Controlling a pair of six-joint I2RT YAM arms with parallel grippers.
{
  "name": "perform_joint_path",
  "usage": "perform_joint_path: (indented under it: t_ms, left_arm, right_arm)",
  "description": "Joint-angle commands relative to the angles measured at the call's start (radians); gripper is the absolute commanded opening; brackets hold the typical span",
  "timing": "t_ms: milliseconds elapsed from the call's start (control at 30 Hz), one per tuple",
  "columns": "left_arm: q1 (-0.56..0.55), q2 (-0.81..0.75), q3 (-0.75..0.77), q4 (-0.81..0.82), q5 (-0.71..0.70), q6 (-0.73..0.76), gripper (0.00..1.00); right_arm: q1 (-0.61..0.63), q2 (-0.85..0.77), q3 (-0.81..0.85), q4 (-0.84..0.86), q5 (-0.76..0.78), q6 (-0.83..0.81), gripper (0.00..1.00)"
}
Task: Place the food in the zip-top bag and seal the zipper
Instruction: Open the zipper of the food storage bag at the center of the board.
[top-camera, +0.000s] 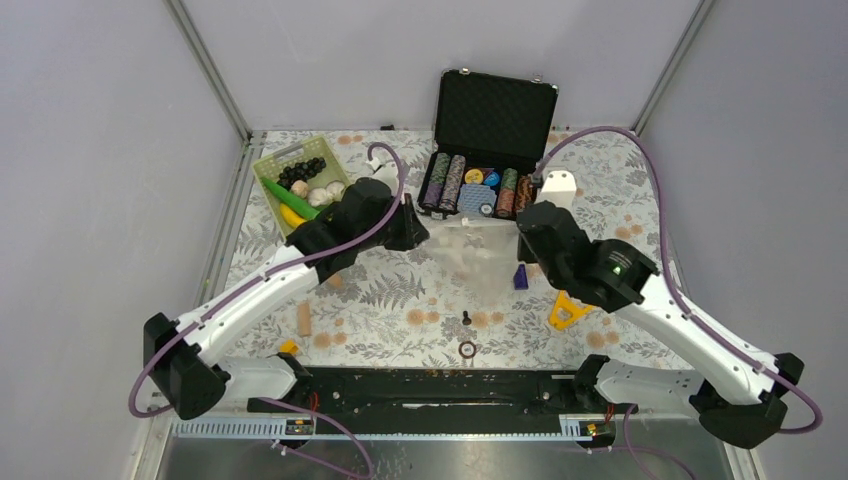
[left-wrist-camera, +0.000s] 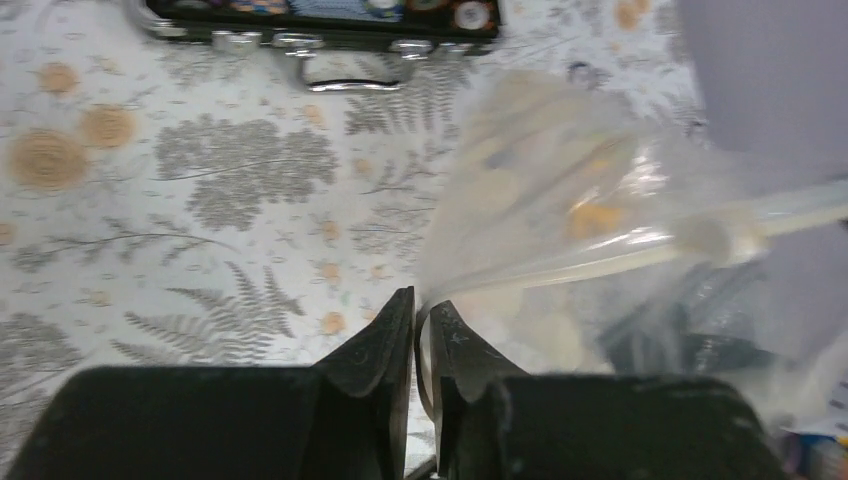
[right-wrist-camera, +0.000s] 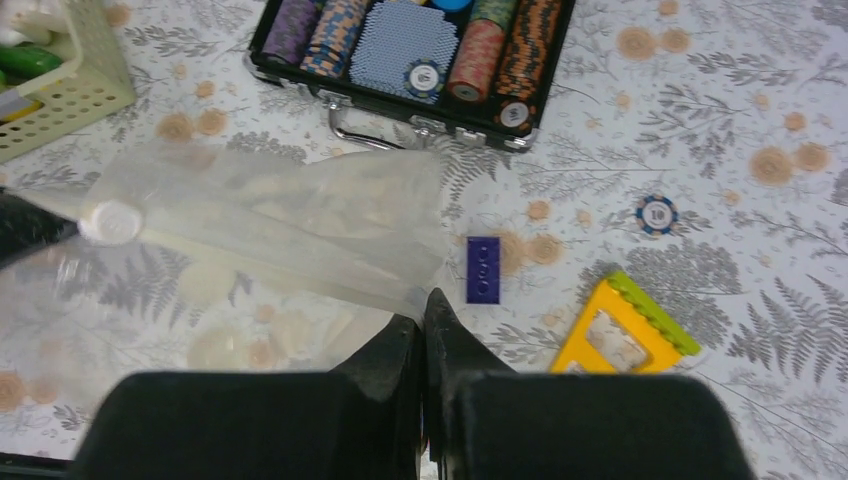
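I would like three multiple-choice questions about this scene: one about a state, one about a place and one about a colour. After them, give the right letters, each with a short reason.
1. The right gripper is:
A. wide open
B. shut on nothing
C. shut on a corner of the zip-top bag

2. The food lies:
A. in the green basket
B. inside the zip-top bag
C. in the right gripper

3. The small brick beside the bag is:
A. red
B. purple
C. white

Answers:
1 C: the right wrist view shows its fingers closed with the bag's corner between them.
2 A: the top view shows the toy foods heaped in the basket, apart from the bag.
3 B: the right wrist view shows it plainly purple.
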Motion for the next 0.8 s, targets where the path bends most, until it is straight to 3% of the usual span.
perform_joint_path:
  t_ms: [0, 200, 333, 467, 600, 767]
  left_arm:
    - [0.089, 0.088, 0.009, -0.133, -0.135, 0.125, 0.14]
    - [0.093, 0.216, 0.073, -0.085, -0.037, 0.158, 0.40]
    - [0.092, 0.235, 0.087, -0.033, 0.127, 0.156, 0.73]
    - [0.089, 0.184, 0.078, 0.001, 0.249, 0.159, 0.97]
    - [0.084, 0.082, 0.065, 0.001, 0.270, 0.172, 0.99]
    - [0.087, -0.038, 0.061, -0.023, 0.192, 0.164, 0.99]
  right_arm:
    - [-0.047, -0.069, -0.003, -0.131, 0.064, -0.041, 0.00]
    - [-0.047, -0.044, -0.025, -0.077, -0.035, -0.049, 0.00]
    - [-0.046, 0.023, -0.009, -0.078, -0.044, 0.005, 0.00]
    - [-0.046, 0.086, -0.003, -0.054, -0.071, 0.061, 0.00]
    - [-0.046, 0.144, 0.018, -0.042, -0.091, 0.070, 0.00]
    - [-0.047, 0.187, 0.036, -0.021, -0.091, 0.065, 0.00]
